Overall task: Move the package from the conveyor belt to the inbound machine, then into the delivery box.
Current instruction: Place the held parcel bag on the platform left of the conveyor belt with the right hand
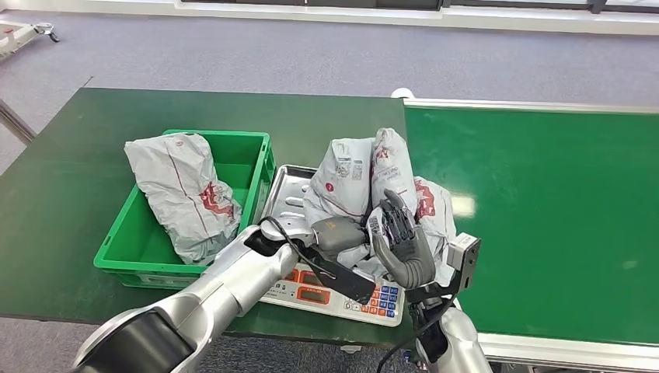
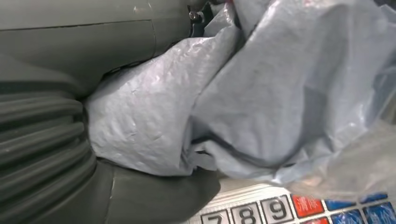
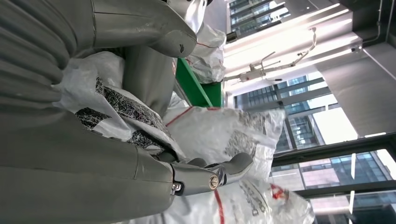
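Package [image 1: 365, 183] stood crumpled on the scale's tray [image 1: 281, 194], between both hands. Left hand [image 1: 336, 233] gripped it, and right hand [image 1: 404, 245] stood open on the opposite side.

We are at a parcel-sorting station in a large indoor hall: beside the right hand [image 1: 404, 249] runs a green conveyor belt [image 1: 544, 217], under the left hand [image 1: 336, 233] sits a weighing scale [image 1: 342, 299] with keypad, beyond it a green crate [image 1: 260, 167] of grey mailer bags.
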